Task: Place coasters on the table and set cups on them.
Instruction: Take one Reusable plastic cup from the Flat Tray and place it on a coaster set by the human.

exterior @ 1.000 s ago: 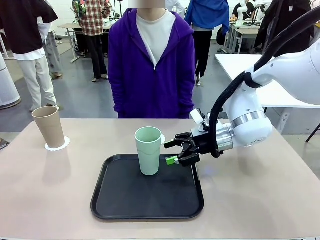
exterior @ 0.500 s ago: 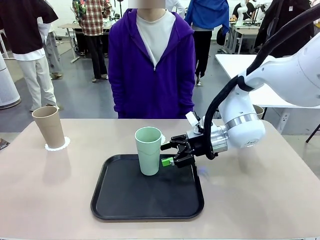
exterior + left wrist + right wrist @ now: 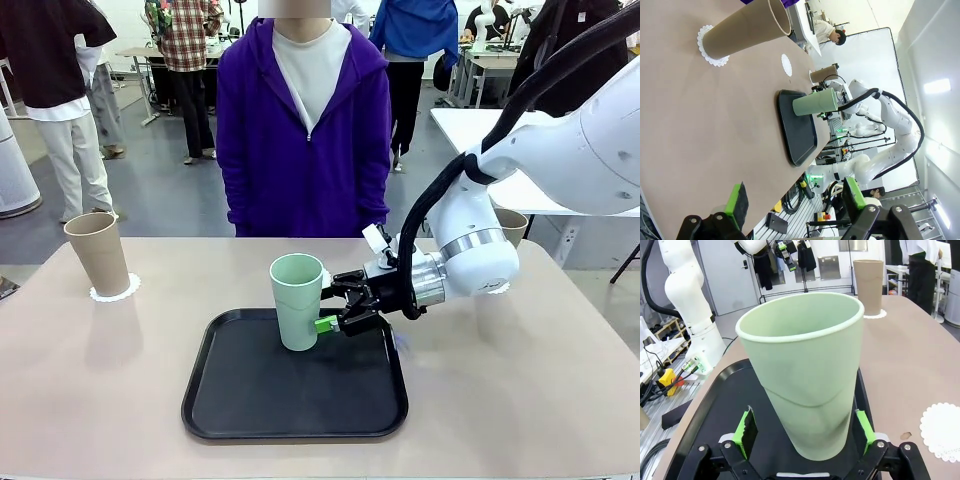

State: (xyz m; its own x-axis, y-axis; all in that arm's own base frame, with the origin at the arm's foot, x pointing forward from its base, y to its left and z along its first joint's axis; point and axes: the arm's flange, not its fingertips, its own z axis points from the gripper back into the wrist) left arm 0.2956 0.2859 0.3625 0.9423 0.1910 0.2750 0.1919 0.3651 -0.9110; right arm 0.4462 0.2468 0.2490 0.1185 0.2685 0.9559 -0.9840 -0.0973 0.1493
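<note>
Mint green cup (image 3: 805, 385) stands upright right between the wide-open right gripper's (image 3: 805, 432) pads, nothing gripped yet.

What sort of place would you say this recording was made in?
Probably a robotics lab or demo hall: another white robot arm stands on the floor, worktables sit behind, and people stand around in the open room.

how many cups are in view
3: mint green cup on the black tray, one tan cup at the table's far left, another tan cup behind the right arm.
</note>
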